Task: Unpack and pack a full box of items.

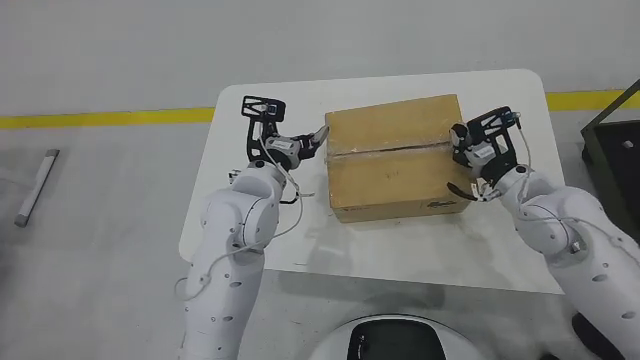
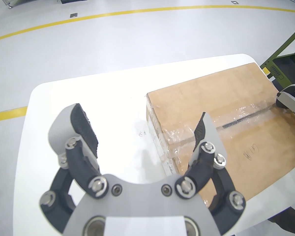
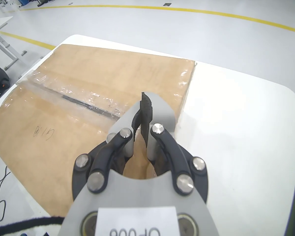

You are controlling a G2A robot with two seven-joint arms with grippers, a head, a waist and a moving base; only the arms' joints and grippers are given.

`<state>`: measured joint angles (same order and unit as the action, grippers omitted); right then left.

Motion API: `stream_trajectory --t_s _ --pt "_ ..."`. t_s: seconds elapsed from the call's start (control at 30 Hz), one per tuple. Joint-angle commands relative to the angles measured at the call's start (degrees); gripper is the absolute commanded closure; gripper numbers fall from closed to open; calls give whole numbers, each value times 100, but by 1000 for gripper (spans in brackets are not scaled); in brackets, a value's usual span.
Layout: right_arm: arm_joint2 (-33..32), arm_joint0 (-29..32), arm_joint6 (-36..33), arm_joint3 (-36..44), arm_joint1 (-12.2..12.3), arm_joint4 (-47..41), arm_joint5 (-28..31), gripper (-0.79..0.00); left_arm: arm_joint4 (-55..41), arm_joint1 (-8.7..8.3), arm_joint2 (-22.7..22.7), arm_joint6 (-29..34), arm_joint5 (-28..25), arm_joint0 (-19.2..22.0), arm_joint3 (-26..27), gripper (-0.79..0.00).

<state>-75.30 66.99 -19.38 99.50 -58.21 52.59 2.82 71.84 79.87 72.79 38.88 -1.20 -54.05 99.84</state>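
Note:
A brown cardboard box lies flat-topped in the middle of the white table, its flaps down and a clear-taped seam running along its length. My left gripper is at the box's left end, open; one fingertip overlaps the end of the box by the taped seam, the other is over bare table. My right gripper is at the box's right end, shut, its pads pressed together just above the box top where the seam ends.
A dark green cart stands off the table's right edge. A grey bar lies on the floor to the left. Bare table stretches left of the box and in front of it; more lies to its right.

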Motion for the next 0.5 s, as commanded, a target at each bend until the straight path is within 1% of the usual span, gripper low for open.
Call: stream_trajectory --t_s 0.0,0.07,0.13,0.27,0.43,0.47 --pt "-107 95 1 68 8 3 6 0 -4 -1 -11 8 -3 4 4 -785" --pt "-226 201 -9 150 11 -121 35 0 -7 -2 -22 11 -4 5 5 -785" --pt "-298 265 -22 233 20 -64 73 0 -9 -2 -40 15 -6 4 12 -785" --pt "-618 411 107 492 26 -237 27 0 -33 0 -100 20 -32 -12 63 -785" --pt "-1193 595 184 884 61 -262 -49 0 -219 10 -197 24 -122 -56 191 -785" --pt "-1393 670 183 1005 75 -249 -44 0 -249 12 -232 23 -139 -75 243 -785"
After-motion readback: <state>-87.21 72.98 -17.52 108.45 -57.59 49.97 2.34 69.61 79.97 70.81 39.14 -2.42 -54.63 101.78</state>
